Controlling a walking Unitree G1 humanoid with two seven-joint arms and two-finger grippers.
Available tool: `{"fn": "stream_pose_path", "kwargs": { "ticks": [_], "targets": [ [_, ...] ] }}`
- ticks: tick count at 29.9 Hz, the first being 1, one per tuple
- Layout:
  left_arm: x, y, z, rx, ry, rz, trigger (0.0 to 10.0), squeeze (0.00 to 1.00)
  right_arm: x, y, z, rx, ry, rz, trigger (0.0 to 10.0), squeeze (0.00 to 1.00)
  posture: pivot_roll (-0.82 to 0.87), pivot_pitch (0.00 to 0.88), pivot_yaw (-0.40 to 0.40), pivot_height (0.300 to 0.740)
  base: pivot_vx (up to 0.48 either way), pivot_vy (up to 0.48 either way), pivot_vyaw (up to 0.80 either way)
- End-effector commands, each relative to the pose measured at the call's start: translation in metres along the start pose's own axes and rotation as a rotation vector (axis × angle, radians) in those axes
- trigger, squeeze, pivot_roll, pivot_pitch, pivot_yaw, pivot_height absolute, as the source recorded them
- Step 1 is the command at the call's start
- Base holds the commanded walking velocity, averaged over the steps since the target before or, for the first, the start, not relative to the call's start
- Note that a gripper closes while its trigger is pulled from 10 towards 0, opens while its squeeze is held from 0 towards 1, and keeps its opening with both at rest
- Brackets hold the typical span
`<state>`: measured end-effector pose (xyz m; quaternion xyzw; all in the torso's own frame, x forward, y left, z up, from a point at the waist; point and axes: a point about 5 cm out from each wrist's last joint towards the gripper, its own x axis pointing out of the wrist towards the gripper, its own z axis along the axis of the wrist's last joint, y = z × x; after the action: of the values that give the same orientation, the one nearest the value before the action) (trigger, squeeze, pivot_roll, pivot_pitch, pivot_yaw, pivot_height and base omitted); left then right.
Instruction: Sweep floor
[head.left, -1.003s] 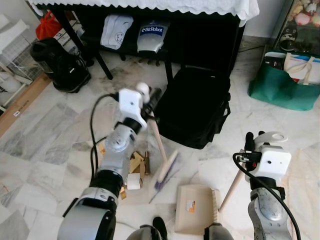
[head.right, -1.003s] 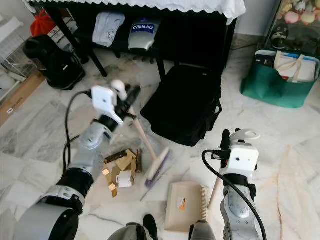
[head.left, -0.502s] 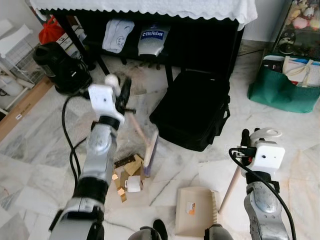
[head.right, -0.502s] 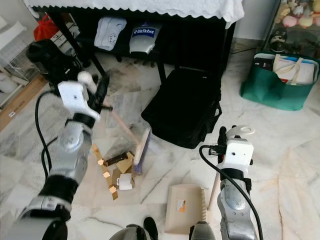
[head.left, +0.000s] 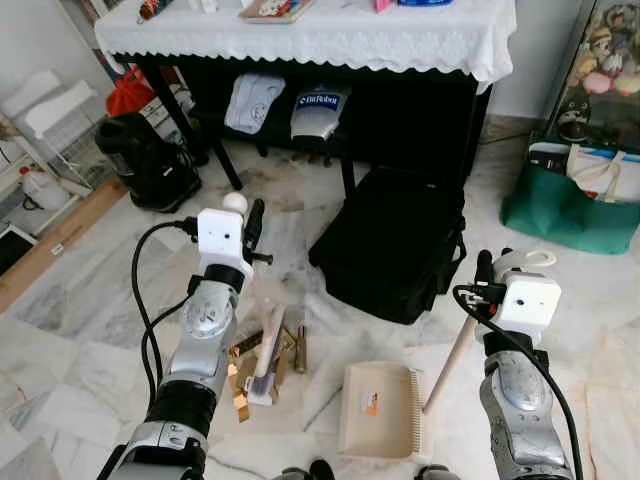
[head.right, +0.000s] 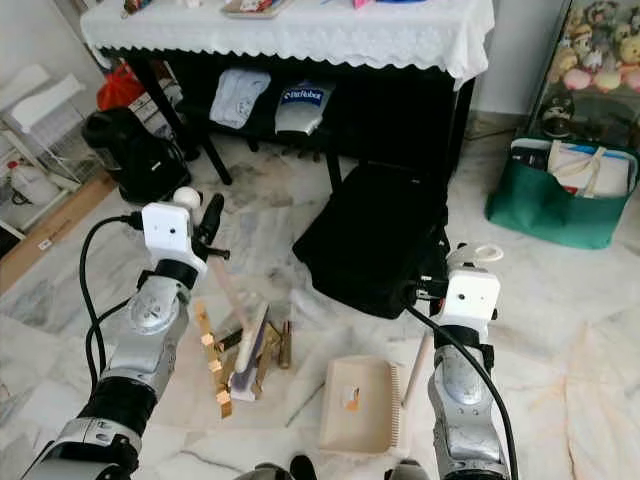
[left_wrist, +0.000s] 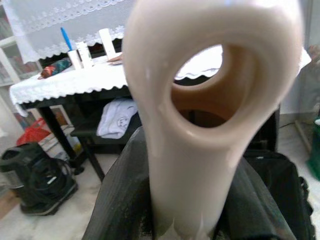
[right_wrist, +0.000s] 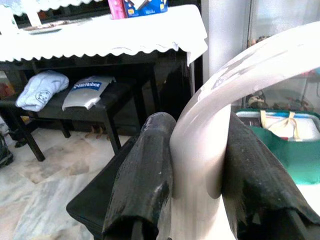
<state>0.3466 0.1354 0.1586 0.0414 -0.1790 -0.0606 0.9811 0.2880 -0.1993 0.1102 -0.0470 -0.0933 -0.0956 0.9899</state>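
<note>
**Both grippers clamped on handles, brush among the scraps**

Jaws on each arm are closed tight around a pale handle, as the wrist views show: black fingers press either side of the brush's looped end, and the right fingers pinch the curved top of the dustpan's stick.

On the left, the left gripper holds the brush by its handle top, so the shaft slopes down and nearer, with the bristle head resting among the cardboard and paper scraps on the marble floor. That high grip probably gives the arm leverage to drag the head sideways toward the pan.

Just right of the scraps lies the dustpan, flat on the floor, its comb edge on the right. Its long stick rises to the right gripper, which likely steadies the pan so it stays put while debris is pushed in.

Farther off sits a black bag below the cloth-covered table, and a green bag lies far right
</note>
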Motion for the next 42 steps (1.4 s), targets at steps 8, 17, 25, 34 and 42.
{"fn": "stream_pose_path", "kwargs": {
  "ticks": [8,17,25,34,42],
  "targets": [
    [-0.002,0.007,-0.004,0.068,0.013,0.018,10.0,0.00,0.002,0.004,0.000,0.018,-0.015,0.001,10.0,0.00,-0.14,0.100,0.214,0.740,0.000,0.000,0.00],
    [-0.005,0.012,-0.009,0.111,0.036,0.030,10.0,0.00,0.002,0.008,-0.002,0.027,-0.012,0.008,10.0,0.00,-0.14,0.103,0.219,0.740,0.000,0.000,0.00],
    [-0.011,-0.006,-0.023,-0.054,0.131,-0.087,10.0,0.00,0.000,0.006,-0.004,0.026,-0.009,0.011,10.0,0.00,-0.14,0.110,0.219,0.740,0.000,0.000,0.00],
    [-0.009,-0.008,-0.024,-0.156,0.162,-0.105,10.0,0.00,0.000,0.005,-0.004,0.023,-0.010,0.016,10.0,0.00,-0.14,0.111,0.217,0.740,0.000,0.000,0.00],
    [-0.005,-0.004,-0.020,-0.276,0.177,-0.087,10.0,0.00,0.001,0.006,-0.004,0.024,-0.009,0.020,10.0,0.00,-0.13,0.105,0.219,0.740,0.000,0.000,0.00]
  ]
}}
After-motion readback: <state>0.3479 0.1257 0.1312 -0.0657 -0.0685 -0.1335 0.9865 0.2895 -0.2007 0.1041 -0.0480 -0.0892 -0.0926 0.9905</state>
